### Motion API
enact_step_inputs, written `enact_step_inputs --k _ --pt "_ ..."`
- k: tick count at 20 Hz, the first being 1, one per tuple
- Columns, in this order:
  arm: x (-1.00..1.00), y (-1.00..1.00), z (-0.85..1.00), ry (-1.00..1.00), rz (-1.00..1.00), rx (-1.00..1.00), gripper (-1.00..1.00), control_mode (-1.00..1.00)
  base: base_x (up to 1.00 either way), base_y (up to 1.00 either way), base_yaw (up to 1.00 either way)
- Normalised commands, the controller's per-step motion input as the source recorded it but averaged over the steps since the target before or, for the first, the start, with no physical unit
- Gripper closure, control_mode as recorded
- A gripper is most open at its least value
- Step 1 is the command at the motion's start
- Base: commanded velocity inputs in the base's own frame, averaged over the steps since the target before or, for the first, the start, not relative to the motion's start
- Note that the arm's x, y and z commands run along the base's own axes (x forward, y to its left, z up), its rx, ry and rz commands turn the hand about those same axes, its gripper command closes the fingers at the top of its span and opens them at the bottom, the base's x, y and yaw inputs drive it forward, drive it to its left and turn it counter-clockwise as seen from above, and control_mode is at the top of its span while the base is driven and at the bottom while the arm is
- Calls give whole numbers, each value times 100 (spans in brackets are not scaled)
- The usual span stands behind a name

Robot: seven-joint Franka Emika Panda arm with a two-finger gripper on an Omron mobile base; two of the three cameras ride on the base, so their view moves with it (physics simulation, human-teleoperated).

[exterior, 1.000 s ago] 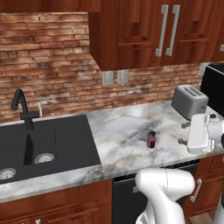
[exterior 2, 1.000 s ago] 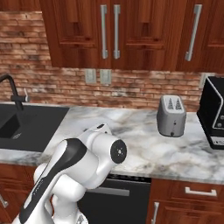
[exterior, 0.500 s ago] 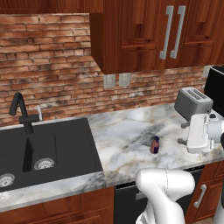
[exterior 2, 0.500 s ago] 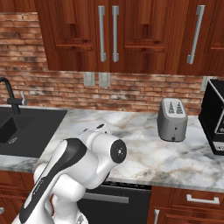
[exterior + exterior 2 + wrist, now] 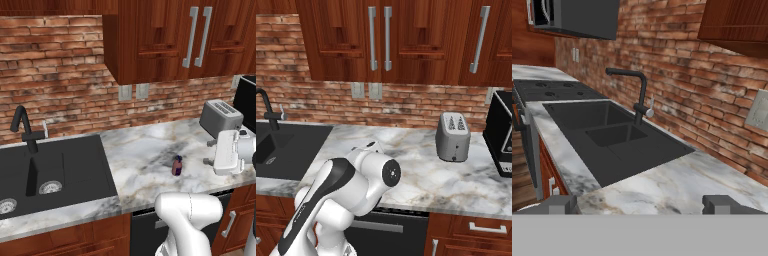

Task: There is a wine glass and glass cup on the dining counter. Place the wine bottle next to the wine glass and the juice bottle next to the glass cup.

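Note:
The juice bottle (image 5: pixel 177 165), small and pinkish-purple with a dark cap, stands upright on the wall-side marble counter (image 5: pixel 145 155), right of the sink. My gripper (image 5: pixel 208 152) hangs above the counter's front right part, a short way right of the bottle, fingers pointing left toward it. In the hand view the gripper (image 5: pixel 640 205) is open, its two fingertips far apart with nothing between them, and it looks along the counter over the sink. The wine bottle, wine glass, glass cup and dining counter are out of view.
A black sink (image 5: pixel 50 170) with a black faucet (image 5: pixel 24 127) fills the counter's left part. A silver toaster (image 5: pixel 220 117) and a black appliance (image 5: pixel 501 135) stand at the right. Wall cabinets (image 5: pixel 165 40) hang overhead. A stovetop (image 5: pixel 547 90) lies beyond the sink.
The whole picture has shifted a little and the counter looks slightly nearer, so the base has moved. The arm keeps its pose, the gripper stays open and the juice bottle stands where it was.

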Motion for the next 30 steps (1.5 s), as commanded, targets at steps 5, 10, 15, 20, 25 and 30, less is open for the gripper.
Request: enact_step_inputs --k 5,10,15,20,25,30 --pt "0 0 0 0 0 0 -100 100 0 0 0" --pt "0 0 0 0 0 0 -100 100 0 -2 0" --pt "0 0 0 0 0 0 -100 100 0 -7 0" --pt "0 -6 -2 4 0 0 -100 -100 0 -2 0" --pt "0 -6 0 11 -7 0 -100 -100 0 0 0" --pt "2 -3 0 12 -25 0 -100 -100 0 0 0"
